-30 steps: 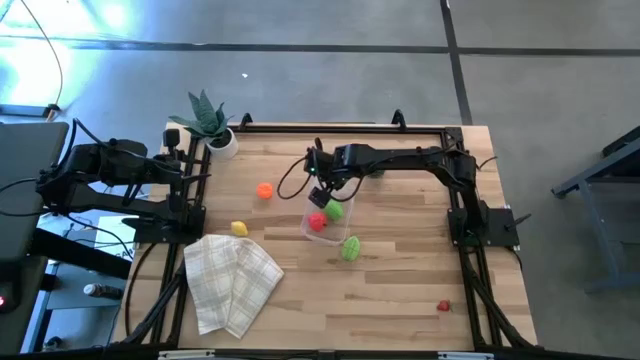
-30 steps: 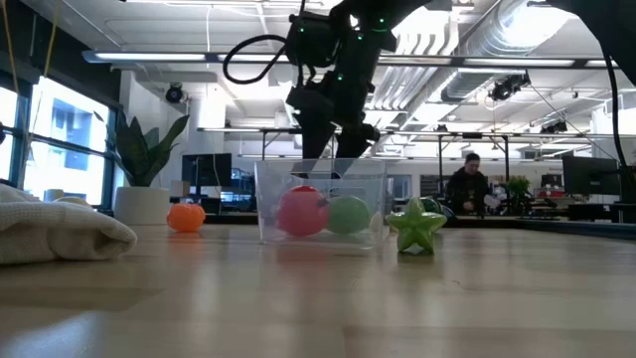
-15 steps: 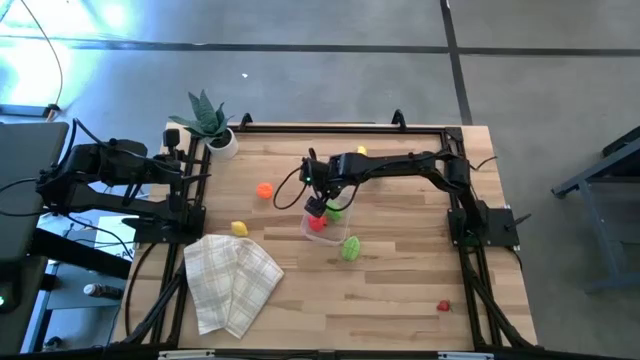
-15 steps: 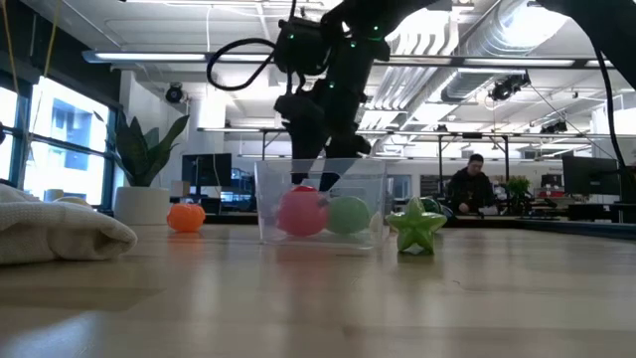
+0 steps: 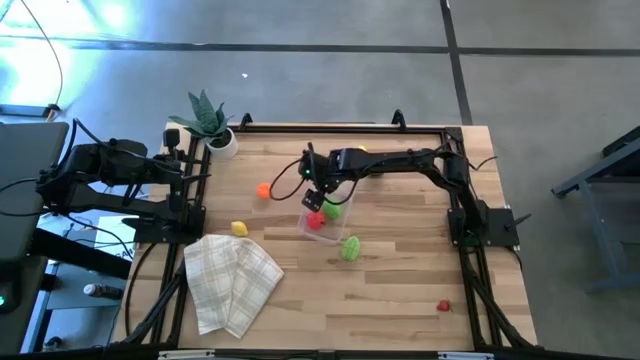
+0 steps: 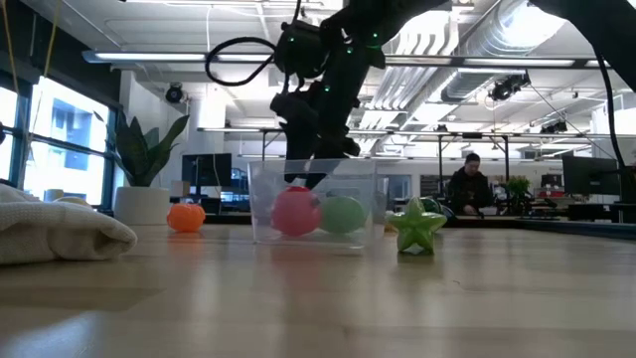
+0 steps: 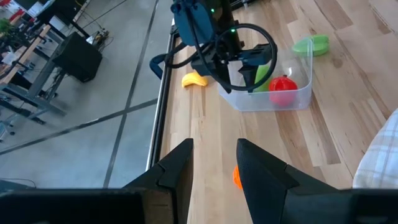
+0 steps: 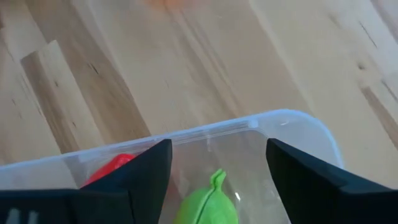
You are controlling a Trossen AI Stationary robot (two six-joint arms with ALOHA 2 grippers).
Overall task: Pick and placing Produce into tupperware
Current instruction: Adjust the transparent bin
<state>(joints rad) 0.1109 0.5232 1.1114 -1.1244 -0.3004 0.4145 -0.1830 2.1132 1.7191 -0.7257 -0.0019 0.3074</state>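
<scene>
Even overhead light is falling on the table (image 5: 400, 280), casting only faint shadows. Strong glare is washing out the floor (image 5: 60, 30) at the high view's corner. Ceiling lights (image 6: 437, 30) are blooming behind the silhouetted arm.

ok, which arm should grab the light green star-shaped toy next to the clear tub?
Right. The open right gripper hangs over the clear plastic tub, with the light green star-shaped toy lying just beside that tub. The left gripper sits parked at the table's left edge, open.
</scene>
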